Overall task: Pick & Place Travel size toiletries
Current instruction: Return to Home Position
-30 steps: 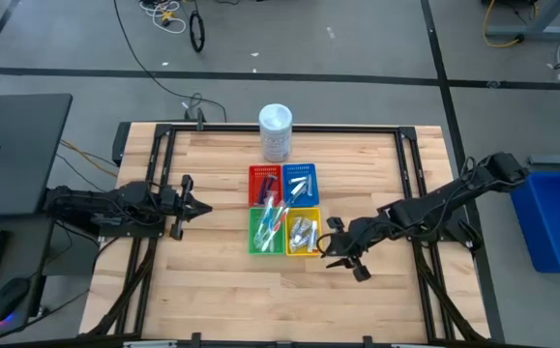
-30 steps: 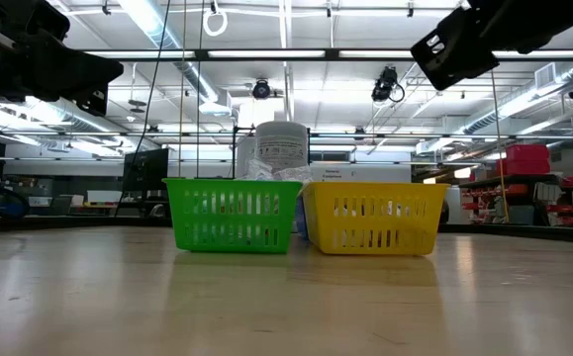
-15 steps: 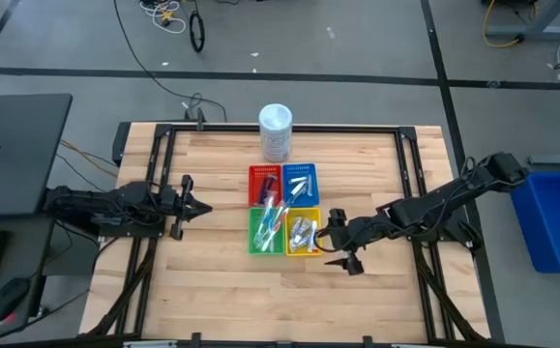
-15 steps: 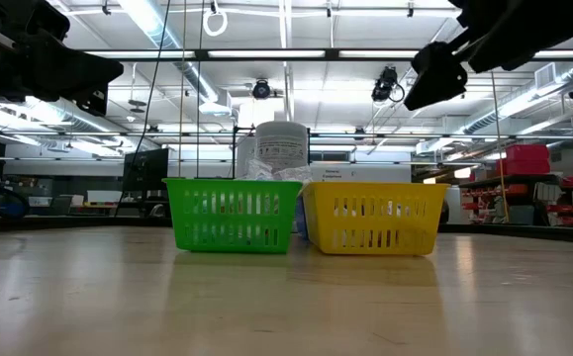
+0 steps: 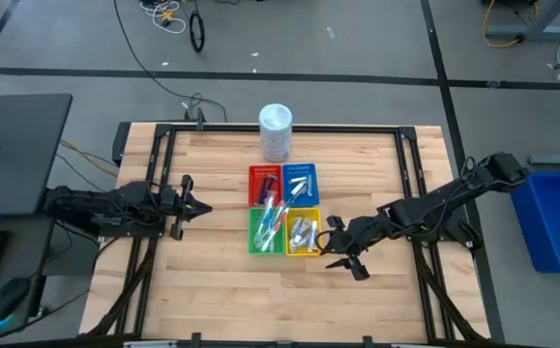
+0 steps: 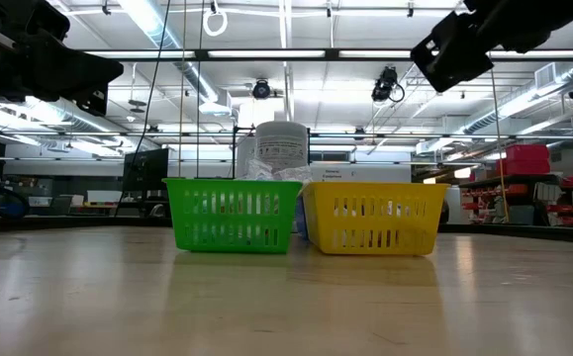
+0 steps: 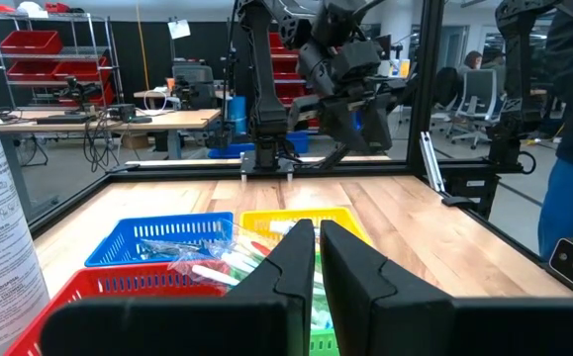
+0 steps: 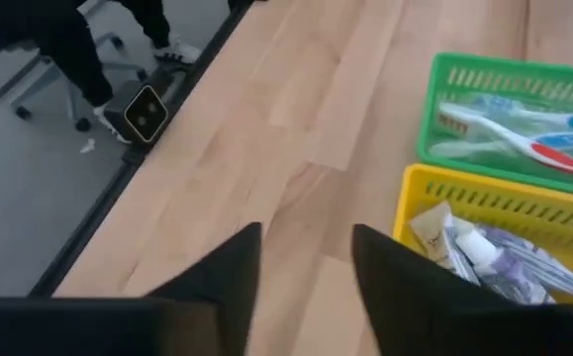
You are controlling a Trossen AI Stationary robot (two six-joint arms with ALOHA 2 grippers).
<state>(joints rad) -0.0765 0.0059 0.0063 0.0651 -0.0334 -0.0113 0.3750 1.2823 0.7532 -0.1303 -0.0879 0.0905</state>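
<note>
Four small trays stand together mid-table: red [image 5: 264, 182], blue [image 5: 300, 180], green [image 5: 265, 240] and yellow [image 5: 305, 249]. The travel size toiletries lie inside them: toothbrush-like sticks [image 8: 524, 119] in the green tray, sachets and small tubes [image 8: 484, 252] in the yellow one. My right gripper [image 5: 342, 249] hovers open just right of the yellow tray, above the table, with nothing between its fingers [image 8: 232, 272]. My left gripper [image 5: 200, 206] waits shut at the table's left, pointing level toward the trays.
A tall white tub [image 5: 276, 130] stands at the far edge behind the trays. A black frame [image 5: 154, 155] borders the table. Bare wood lies near the front edge and left of the trays. A blue bin [image 5: 555, 217] sits off the table's right.
My right gripper's fingers shifted half a second ago, dipping in the low view, and have come back to about where they were. The hand stays beside the yellow tray. The trays and their contents have not moved.
</note>
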